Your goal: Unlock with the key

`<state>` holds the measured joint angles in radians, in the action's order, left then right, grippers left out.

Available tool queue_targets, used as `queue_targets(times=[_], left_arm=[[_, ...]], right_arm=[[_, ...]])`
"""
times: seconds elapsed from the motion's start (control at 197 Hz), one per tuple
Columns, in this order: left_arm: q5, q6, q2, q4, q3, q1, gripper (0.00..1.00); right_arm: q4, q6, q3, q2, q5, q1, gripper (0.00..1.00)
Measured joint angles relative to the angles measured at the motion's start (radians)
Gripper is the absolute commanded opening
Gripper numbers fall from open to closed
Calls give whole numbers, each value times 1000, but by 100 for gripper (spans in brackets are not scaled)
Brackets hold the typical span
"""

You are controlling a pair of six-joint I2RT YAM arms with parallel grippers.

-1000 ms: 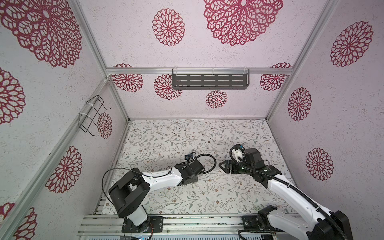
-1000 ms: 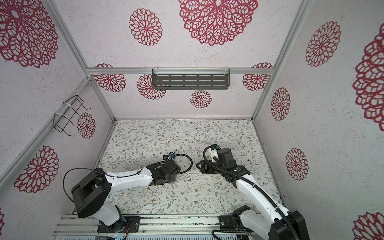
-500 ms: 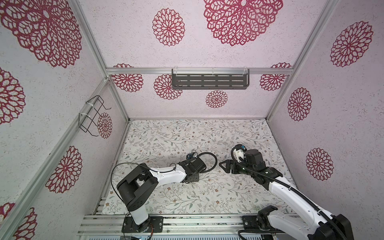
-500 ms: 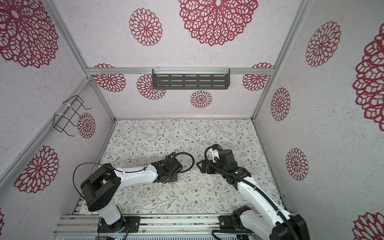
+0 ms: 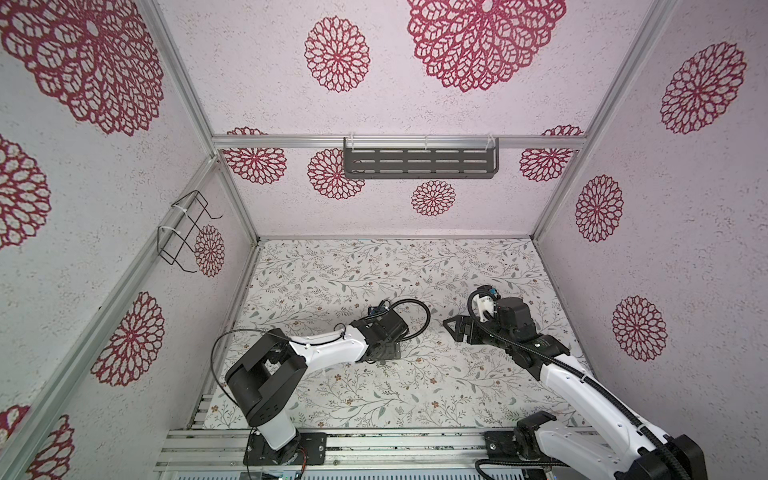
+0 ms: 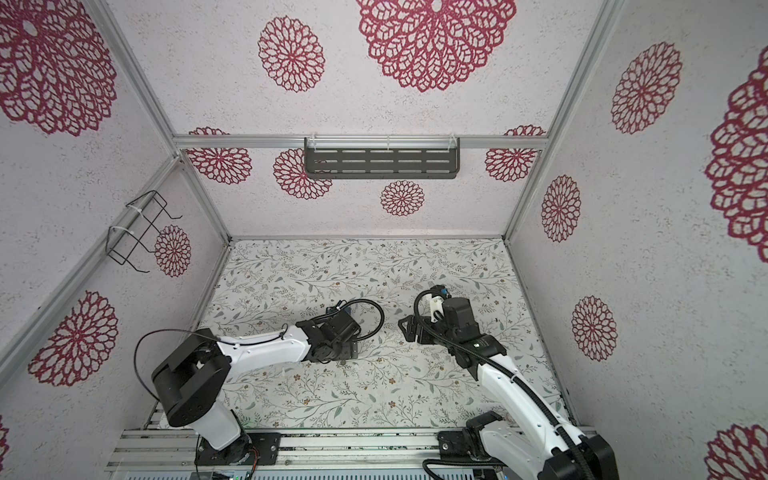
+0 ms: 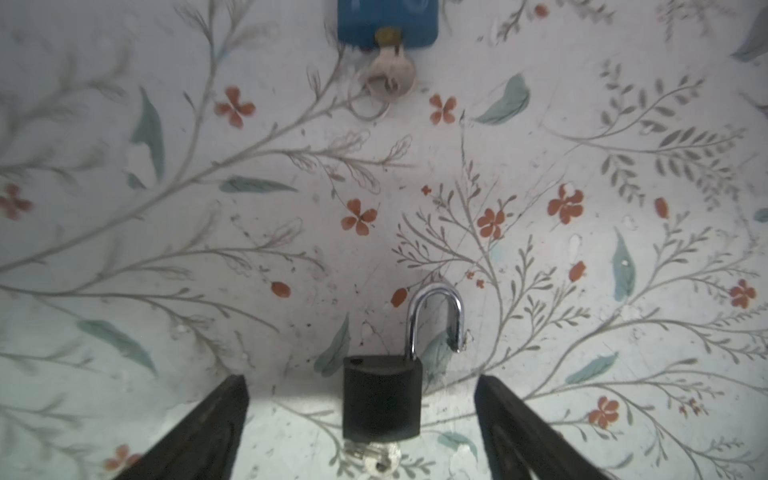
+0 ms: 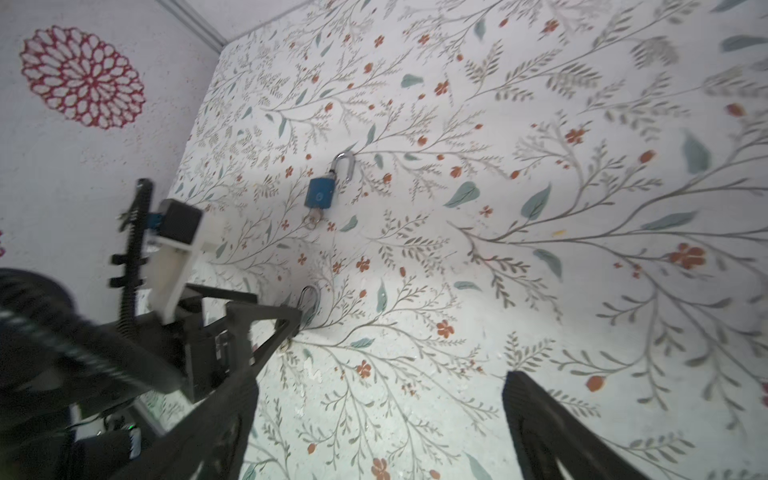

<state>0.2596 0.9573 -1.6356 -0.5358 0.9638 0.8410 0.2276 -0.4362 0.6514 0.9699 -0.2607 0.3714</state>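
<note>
Left wrist view: I see the black padlock (image 7: 382,401) lying flat on the floral mat (image 7: 124,232). One leg of its shackle (image 7: 434,320) is sprung clear of the body, and a key (image 7: 376,455) sticks out of its base.
Same view, far edge: a blue padlock (image 7: 388,20) is cut off by the frame, with the blue padlock's key (image 7: 388,70) and ring in it. It lies well apart from the black one.
Right wrist view: this one gives me the blue padlock whole, and its shackle also looks open. Of the black padlock only the bow of the shackle shows, past the left arm's fingers.
Top views: both show the left arm (image 5: 324,345) and right arm (image 5: 573,382) low over the middle of the mat. I cannot pick out either lock there — the left wrist covers that spot.
Left gripper (image 7: 360,380): the jaws are spread wide, one finger on each side of the black padlock's body with a clear gap both sides, gripping nothing.
Right gripper (image 8: 378,378): the jaws are spread wide with only bare mat between them — nothing held. It sits near the left gripper, not touching it.
</note>
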Motion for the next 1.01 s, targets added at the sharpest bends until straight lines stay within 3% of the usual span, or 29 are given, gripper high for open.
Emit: queue_targets(times=[0.208,0.375,0.496,0.603,0.81,1.013], left_arm=[[134,-61,264,-40,43,-145,97],[250,-169,415,36,0,-454,97],[318,-278,458,197,-136,-685,97],[341,-386,443,374,-269,-819,97],[326,-635,251,883,-480,-868,97],[168,-791,119,1336,-634,-884,97]], right_arm=[[-12,53,21,-32,227,-148,99],[-196,113,-85,-63,444,-274,99],[-378,130,-241,-31,532,-368,99],[-548,150,-343,75,573,-415,99],[-897,211,-389,349,522,-433,99],[-1120,300,-358,494,393,-433,99]])
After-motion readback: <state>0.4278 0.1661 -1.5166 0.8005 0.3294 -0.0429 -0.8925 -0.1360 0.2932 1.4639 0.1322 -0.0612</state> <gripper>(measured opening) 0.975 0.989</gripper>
